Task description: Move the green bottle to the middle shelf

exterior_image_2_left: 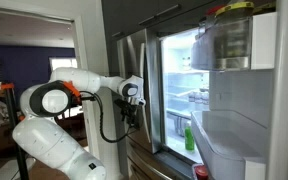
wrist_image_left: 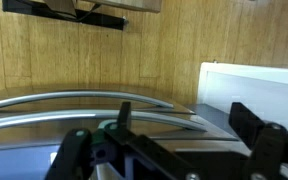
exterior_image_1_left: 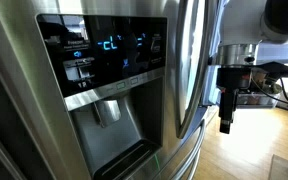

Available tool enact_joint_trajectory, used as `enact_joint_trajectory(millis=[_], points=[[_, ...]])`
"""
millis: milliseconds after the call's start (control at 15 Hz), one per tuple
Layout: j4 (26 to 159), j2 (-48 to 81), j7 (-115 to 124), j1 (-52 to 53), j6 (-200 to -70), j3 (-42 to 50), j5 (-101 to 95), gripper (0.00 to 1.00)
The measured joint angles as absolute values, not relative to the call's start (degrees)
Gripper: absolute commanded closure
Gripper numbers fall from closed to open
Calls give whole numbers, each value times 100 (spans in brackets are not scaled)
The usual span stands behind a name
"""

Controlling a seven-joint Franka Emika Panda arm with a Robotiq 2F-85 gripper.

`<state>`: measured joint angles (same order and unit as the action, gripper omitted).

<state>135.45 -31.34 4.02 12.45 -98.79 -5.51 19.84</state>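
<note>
1. Your gripper (exterior_image_2_left: 132, 112) hangs spread wide and empty, just beside the closed steel door (exterior_image_2_left: 136, 60). A careless swing across could clip its handle (wrist_image_left: 84, 98).
2. The open door's bins (exterior_image_2_left: 246, 135) crowd the way in.
3. The green bottle (exterior_image_2_left: 189, 138) stands low inside the fridge. A skewed grasp could topple it, and lifting it could knock things on the middle shelf (exterior_image_2_left: 187, 96).

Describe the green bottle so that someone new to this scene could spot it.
Find the stainless steel fridge, one door open, interior lit. Low in that lit interior stands a small green bottle, upright. It is the only bright green thing there; all around it is pale.
</note>
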Motion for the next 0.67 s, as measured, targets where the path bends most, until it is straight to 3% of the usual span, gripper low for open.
enact_joint_trajectory(millis=[667], points=[[13592, -3093, 212, 850, -9857, -465, 1422, 0]])
